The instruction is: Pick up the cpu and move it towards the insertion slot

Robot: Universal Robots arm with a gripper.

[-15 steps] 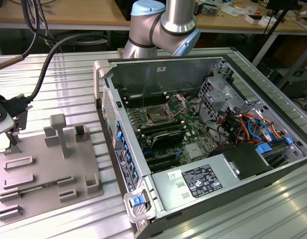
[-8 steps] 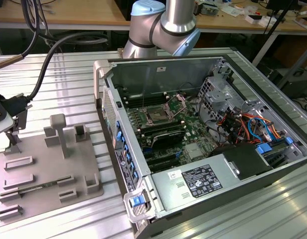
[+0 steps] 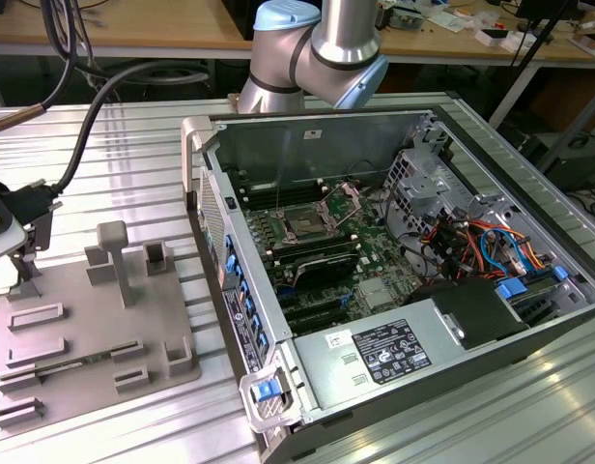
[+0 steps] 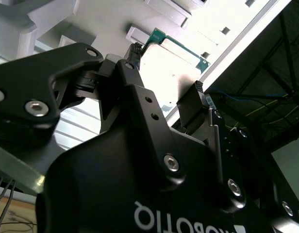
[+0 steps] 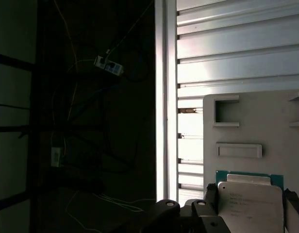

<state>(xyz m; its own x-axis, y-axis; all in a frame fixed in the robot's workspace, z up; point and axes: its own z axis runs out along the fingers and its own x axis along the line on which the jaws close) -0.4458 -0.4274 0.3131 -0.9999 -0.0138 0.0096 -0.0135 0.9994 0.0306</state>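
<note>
While hand [image 4: 167, 67] hangs over grey tray [image 3: 95, 338] at exterior view's left, fingers clamp cpu [image 5: 251, 201] by opposite edges: pickup step in hand. Insertion slot [image 3: 305, 224] well right, inside open case. Transfer likely calls for lift clearing case wall [image 3: 225, 261], chip level.

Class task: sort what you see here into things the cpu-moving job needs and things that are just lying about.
Job in hand: cpu; claw, shut on it; insertion slot.

Lying about: grey tray; computer case; memory slots; power supply; coloured cables.
</note>
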